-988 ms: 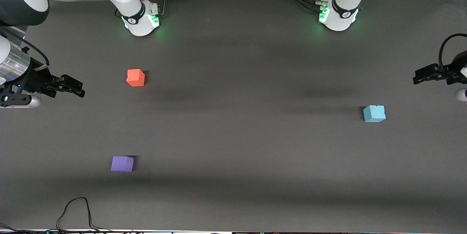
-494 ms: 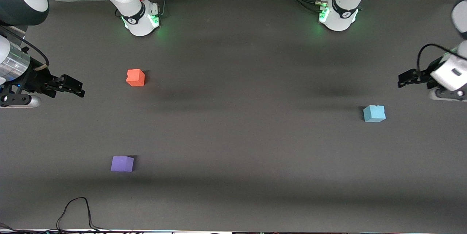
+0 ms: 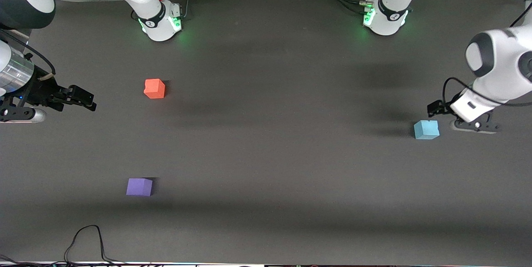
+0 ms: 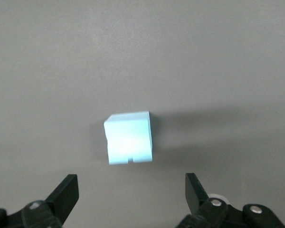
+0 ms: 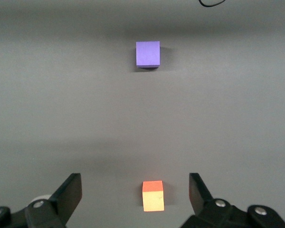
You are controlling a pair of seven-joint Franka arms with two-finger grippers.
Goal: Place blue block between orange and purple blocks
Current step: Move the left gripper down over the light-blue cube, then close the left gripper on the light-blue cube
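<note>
Blue block: we find it on the table, toward the left arm's end.
Orange block: toward the right arm's end, well apart from the blue block.
Purple block: nearer to the front camera than the orange block, at that same end.
Left gripper: over the table just beside the blue block.
Right gripper: over the right arm's end of the table.
</note>
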